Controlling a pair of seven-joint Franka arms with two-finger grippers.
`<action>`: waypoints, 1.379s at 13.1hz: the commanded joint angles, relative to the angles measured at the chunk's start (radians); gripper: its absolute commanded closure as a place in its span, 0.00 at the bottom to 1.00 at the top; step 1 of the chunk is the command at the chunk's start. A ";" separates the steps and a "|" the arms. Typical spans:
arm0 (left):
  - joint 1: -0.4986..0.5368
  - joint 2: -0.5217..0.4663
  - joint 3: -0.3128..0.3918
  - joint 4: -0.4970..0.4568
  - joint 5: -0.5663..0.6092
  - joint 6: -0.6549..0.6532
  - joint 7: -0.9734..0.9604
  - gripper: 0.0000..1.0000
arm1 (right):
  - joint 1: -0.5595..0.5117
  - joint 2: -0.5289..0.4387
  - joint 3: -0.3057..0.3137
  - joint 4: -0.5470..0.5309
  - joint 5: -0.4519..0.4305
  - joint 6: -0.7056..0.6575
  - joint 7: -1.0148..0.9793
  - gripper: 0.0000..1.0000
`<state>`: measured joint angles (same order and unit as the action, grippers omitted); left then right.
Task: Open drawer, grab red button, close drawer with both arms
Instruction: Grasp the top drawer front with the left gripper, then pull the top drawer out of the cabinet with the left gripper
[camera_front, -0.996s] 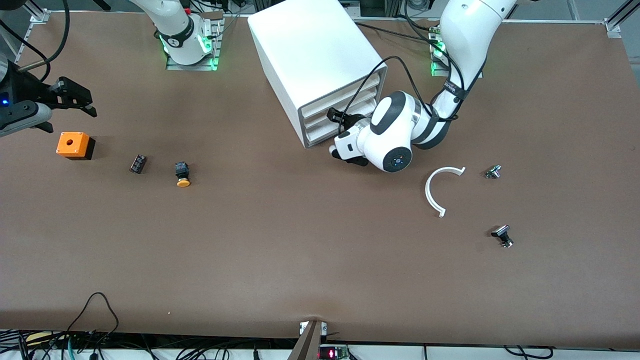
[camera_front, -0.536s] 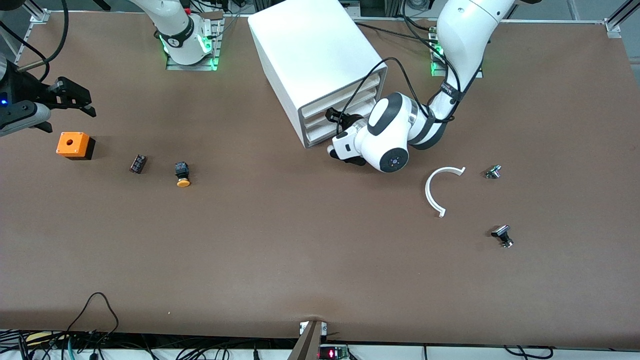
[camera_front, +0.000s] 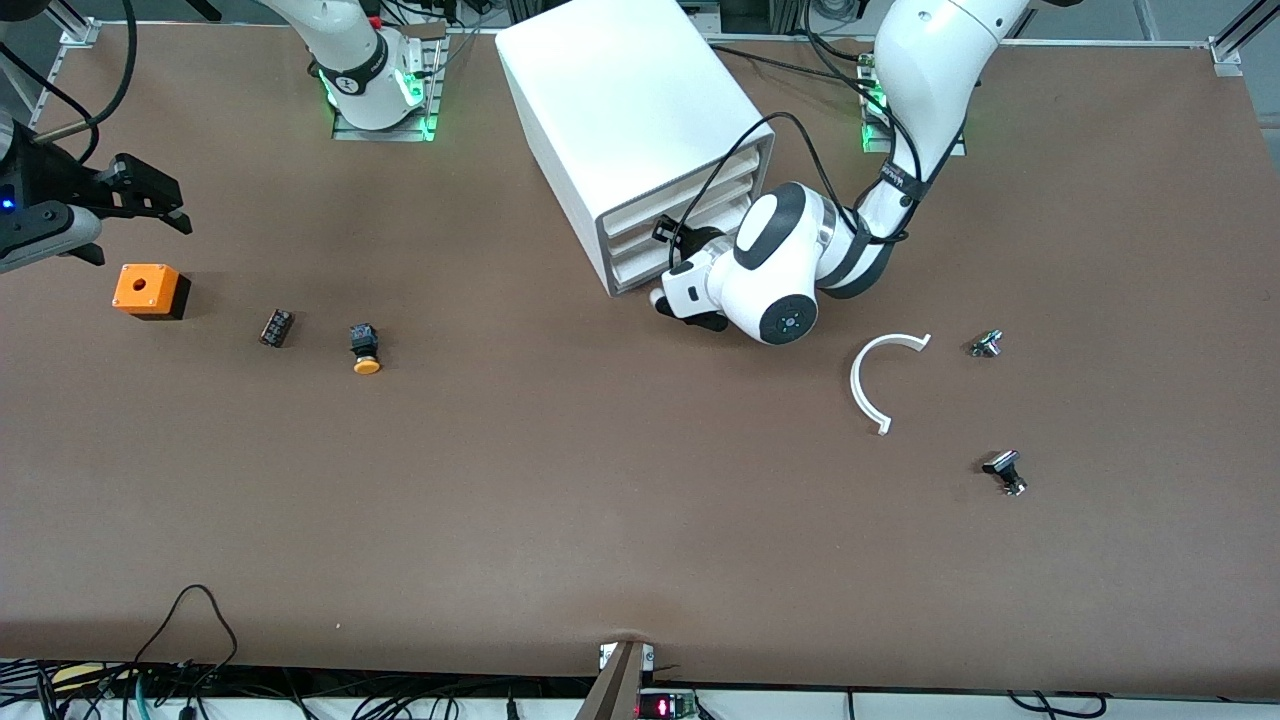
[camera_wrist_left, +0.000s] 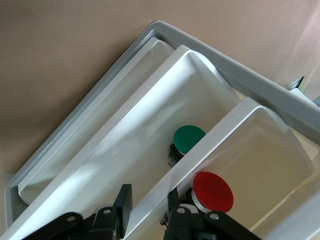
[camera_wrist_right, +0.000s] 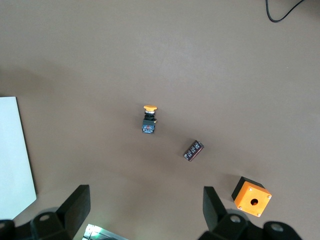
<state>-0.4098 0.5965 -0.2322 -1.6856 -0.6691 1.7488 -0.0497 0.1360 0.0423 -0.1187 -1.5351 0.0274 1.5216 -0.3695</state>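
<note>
Now my left gripper (camera_wrist_left: 146, 212) has clamped its jaws on the drawer (camera_wrist_left: 165, 175) wall; my right gripper (camera_wrist_right: 145, 210) waits, jaws wide apart.

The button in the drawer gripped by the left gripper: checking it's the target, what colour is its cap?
Red; the button shows best in the left wrist view.

Smooth, glossy white plastic on the drawer (camera_wrist_left: 150, 135); shiny red plastic cap on the button (camera_wrist_left: 213, 191); matt brown, faintly textured covering on the table (camera_front: 600, 480); glossy white shells on the arms (camera_front: 780, 265).
</note>
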 joint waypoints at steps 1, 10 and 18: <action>0.006 0.025 0.024 0.012 0.003 0.028 -0.027 0.99 | -0.003 0.010 0.002 0.027 -0.009 -0.021 0.004 0.00; 0.087 0.042 0.034 0.067 0.016 0.017 -0.029 0.99 | -0.003 0.010 0.002 0.027 -0.009 -0.021 0.004 0.00; 0.147 0.042 0.047 0.098 0.016 0.000 -0.045 1.00 | -0.004 0.010 0.002 0.027 -0.009 -0.020 0.006 0.00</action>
<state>-0.2792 0.6157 -0.1995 -1.6389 -0.6607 1.7407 -0.0279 0.1356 0.0423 -0.1188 -1.5351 0.0274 1.5215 -0.3694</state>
